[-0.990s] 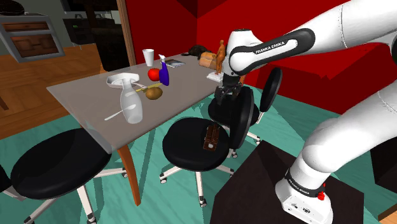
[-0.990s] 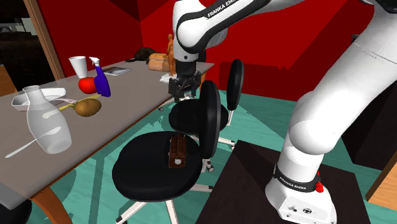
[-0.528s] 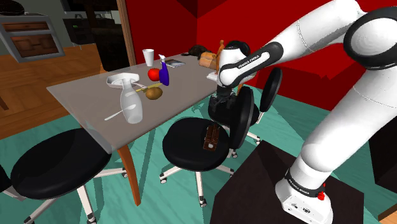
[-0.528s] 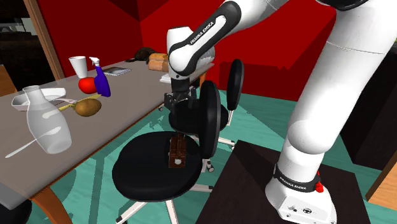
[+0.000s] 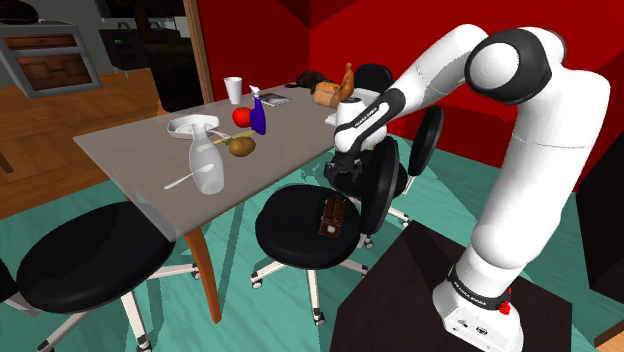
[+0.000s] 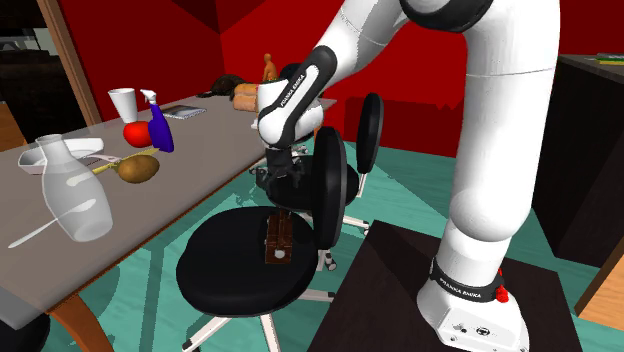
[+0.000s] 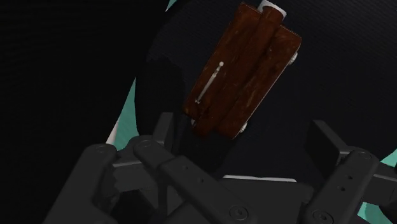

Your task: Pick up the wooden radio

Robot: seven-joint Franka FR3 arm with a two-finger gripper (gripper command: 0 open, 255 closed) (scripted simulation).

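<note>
Shoulder view, left to right. The grey surface [image 5: 130, 150] carries a clear carafe [image 5: 206, 165] and a blue spray bottle [image 5: 258, 112], among other items. None of these matter to the task, and none has moved. Next comes the black chair seat [image 5: 290, 225], just off the surface's near edge. The wooden radio [image 5: 332, 215] lies flat on this seat, toward the backrest [image 5: 380, 185], in the same spot and at the same heading as 1 s ago. Change noted: the arm [image 5: 540, 170] has folded, with its elbow drawn in over the stand [image 5: 400, 290]. The gripper [image 5: 343, 172] has dropped from roughly surface-edge height to a position above the radio, close beside the backrest. The second exterior view agrees: gripper [image 6: 277, 185] over radio [image 6: 277, 240], apart from it, no contact. In the wrist view the 2 fingers [image 7: 327, 143] stand apart, open, with nothing between them. The radio [image 7: 245, 70] sits ahead of them, roughly centred on the gap, with its long axis slanted to the line joining the fingers. Judgement: this is the approach step, with descent partly done and no grasp yet. The remaining drop looks short. The wrist may need some rotation so that the fingers span the radio's narrow width. Risk: the backrest is near the gripper and could be brushed on the way down.
</note>
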